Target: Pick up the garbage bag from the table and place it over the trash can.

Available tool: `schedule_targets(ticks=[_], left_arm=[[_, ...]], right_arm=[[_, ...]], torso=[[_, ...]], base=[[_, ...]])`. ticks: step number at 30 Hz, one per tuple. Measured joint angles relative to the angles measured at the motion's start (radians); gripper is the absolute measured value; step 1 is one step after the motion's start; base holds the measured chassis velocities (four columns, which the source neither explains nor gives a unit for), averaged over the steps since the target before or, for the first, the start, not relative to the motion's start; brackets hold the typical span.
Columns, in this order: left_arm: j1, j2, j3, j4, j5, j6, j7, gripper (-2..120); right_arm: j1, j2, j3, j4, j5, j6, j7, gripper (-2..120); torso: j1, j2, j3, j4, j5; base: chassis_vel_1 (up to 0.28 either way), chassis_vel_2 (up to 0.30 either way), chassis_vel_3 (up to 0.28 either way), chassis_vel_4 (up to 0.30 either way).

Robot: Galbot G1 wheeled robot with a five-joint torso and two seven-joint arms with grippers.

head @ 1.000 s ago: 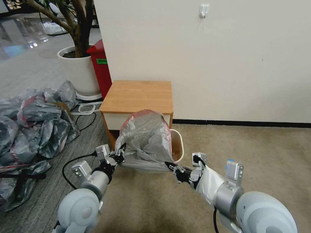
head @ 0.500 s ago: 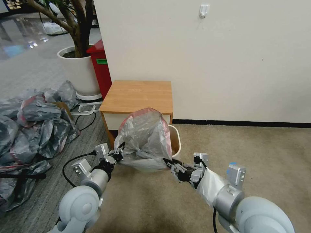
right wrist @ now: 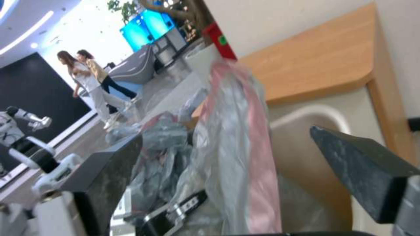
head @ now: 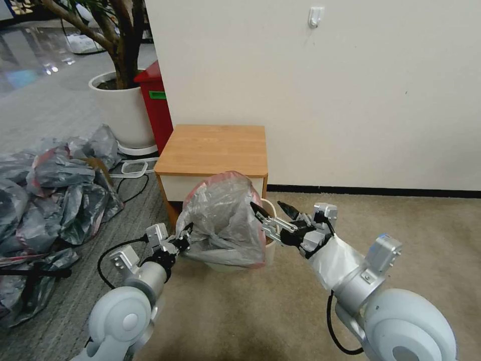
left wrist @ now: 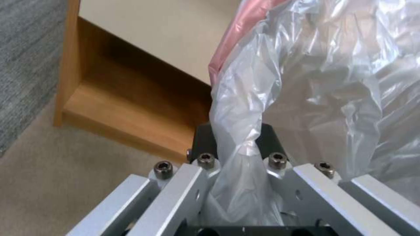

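Garbage bag over trash can, pinched by left fingers; right fingers spread beside it.

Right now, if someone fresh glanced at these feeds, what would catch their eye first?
The crinkled silvery-grey plastic garbage bag with a pink rim, billowing over the small cream-beige plastic trash can in front of the light-brown wooden table. The left hand pinches its edge, while the right hand stands open at its other side. A heap of similar grey bags sprawls on the floor to the left.
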State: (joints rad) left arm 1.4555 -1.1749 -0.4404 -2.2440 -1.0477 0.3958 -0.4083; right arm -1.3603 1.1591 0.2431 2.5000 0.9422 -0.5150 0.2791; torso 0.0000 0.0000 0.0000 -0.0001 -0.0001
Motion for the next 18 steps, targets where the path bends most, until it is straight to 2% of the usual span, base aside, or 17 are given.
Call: schedule_targets(ticks=[18], left_arm=[[0.007,-0.007,0.031,-0.029,0.067,-0.003,0.022,7]], right_arm=[[0.022,0.028,-0.028,-0.04,-0.033,-0.032,0.058,100]], torso=[[0.0,0.0,0.0,0.0,0.0001]], base=[[0.0,0.0,0.0,0.0]])
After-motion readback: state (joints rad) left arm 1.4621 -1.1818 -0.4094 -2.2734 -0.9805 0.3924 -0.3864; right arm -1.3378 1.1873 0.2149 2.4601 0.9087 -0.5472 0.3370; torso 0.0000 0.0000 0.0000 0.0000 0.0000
